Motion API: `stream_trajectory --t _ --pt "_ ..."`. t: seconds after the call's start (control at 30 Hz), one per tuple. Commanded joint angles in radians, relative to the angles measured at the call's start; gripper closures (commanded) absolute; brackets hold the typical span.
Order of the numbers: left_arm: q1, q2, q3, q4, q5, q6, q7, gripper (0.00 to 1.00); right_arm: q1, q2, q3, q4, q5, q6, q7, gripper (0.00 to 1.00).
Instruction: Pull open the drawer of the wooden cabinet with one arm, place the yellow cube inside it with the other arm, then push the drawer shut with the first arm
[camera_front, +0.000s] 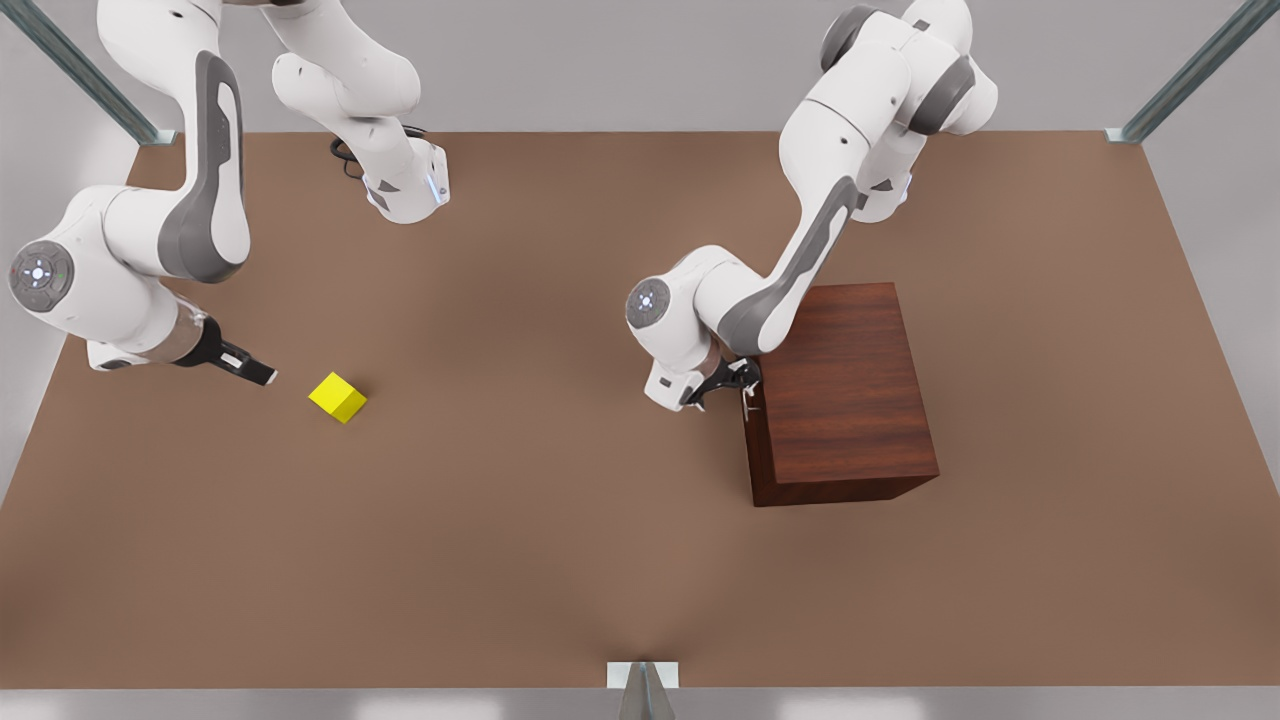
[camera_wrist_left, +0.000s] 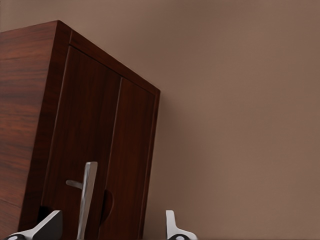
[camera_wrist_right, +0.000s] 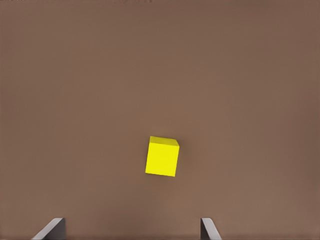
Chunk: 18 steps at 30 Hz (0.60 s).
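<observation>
Closest to the front camera, the brown bench (camera_front: 560, 560) carries the wooden cabinet (camera_front: 845, 395) toward the front view's right, its drawer (camera_wrist_left: 95, 165) flush and closed. Just beside its front panel, the left end effector (camera_front: 735, 385) has its fingers (camera_wrist_left: 42, 227) spread around the silver handle (camera_wrist_left: 86, 197), not clamped on it. Well apart, toward the front view's left, the yellow cube (camera_front: 338, 397) sits on the bench, with the right end effector (camera_front: 262, 373) near it, fingers (camera_wrist_right: 52, 230) parted and empty.
</observation>
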Motion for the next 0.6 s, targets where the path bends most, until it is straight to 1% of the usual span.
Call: stream_trajectory --t 0.0,0.4,0.57 --pt "-0.001 0.001 0.000 0.000 0.011 0.002 -0.065 0.00 -0.002 0.000 0.000 0.002 0.000 -0.002 0.034 0.00" --pt "-0.006 0.040 -0.005 0.018 0.002 0.024 -0.065 0.00 -0.002 0.002 0.001 0.003 0.000 -0.002 0.036 0.00" --pt "-0.009 0.042 -0.008 0.044 -0.040 0.035 -0.059 0.00 -0.002 0.005 0.001 0.011 0.000 -0.002 0.039 0.00"
